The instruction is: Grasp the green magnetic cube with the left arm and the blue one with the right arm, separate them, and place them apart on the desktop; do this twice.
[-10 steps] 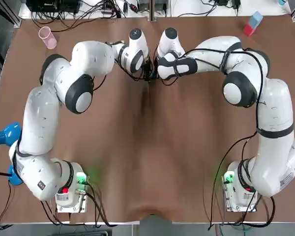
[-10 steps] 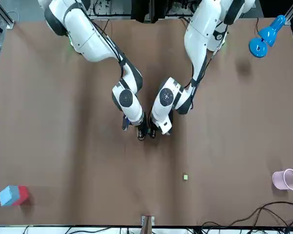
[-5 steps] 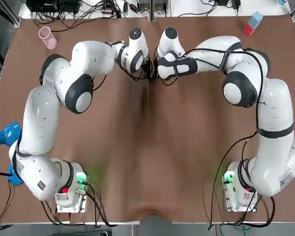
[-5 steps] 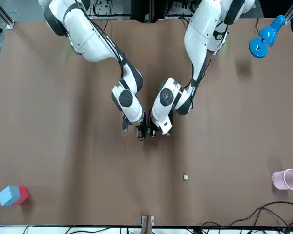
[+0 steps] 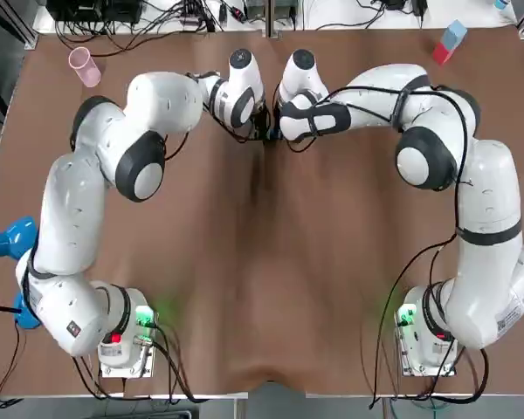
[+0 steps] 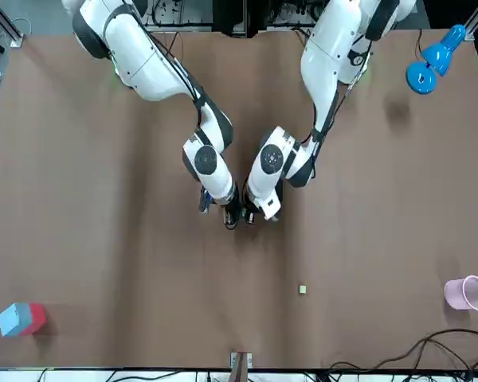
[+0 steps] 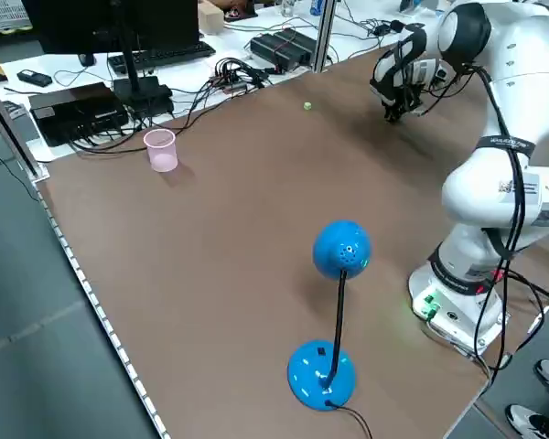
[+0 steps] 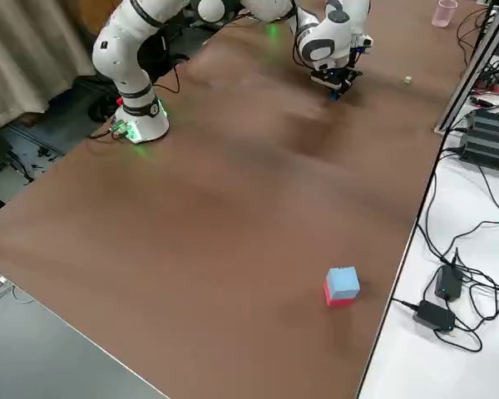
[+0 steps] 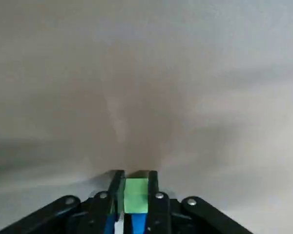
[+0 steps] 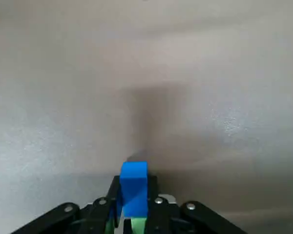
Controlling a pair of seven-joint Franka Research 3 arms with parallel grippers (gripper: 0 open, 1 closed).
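Clamping green cube (image 9: 136,196), left pincer (image 6: 252,216); blue cube (image 10: 134,187), right (image 6: 230,220).

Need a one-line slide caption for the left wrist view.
Left end effector shut on the green magnetic cube, blue cube against it, brown desktop beyond.

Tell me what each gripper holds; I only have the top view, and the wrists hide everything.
Observer: In the left wrist view, the left gripper is shut on the small green magnetic cube.
Operator: Report the right one.
Observer: The right gripper is shut on the small blue magnetic cube.
Operator: Say whether the cubes are apart.
Observer: Apparently not: each wrist view shows the other cube's colour directly against the held one, so they look joined.
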